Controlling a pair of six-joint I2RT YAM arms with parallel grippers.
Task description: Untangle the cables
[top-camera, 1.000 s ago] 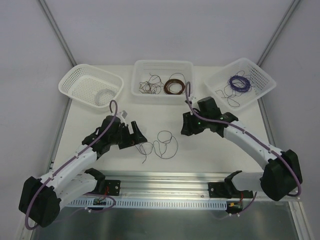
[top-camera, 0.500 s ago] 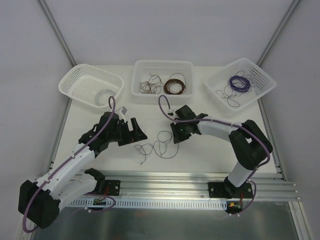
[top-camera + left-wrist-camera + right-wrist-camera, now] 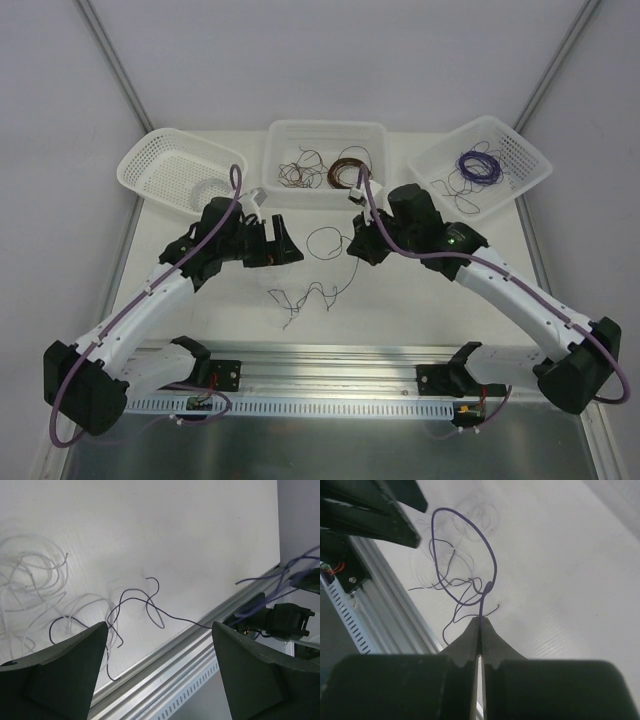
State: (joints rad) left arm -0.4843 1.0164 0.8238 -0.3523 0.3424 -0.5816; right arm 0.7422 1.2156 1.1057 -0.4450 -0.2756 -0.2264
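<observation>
**Right pincer clenched on purple strand; left pincer released**

The right pincer (image 3: 480, 630) is pinching a thin purple strand (image 3: 489, 586) between closed dark fingertips. The strand is curling into an oval loop just ahead of them. The left pincer (image 3: 159, 630) is standing spread wide, gripping nothing. The cables (image 3: 308, 291), hair-fine squiggly wires, are lying on the matte white table (image 3: 400, 310) between and below both pincers.

Beyond the left pincer, a white mesh basket (image 3: 150, 150) is holding a white coil (image 3: 208, 190). Between them, farther off, a smooth tub (image 3: 327, 125) is holding a brown coil (image 3: 345, 168) and loose strands (image 3: 295, 172). Beyond the right pincer, a second mesh basket (image 3: 521, 141) is holding a purple coil (image 3: 478, 165).
</observation>
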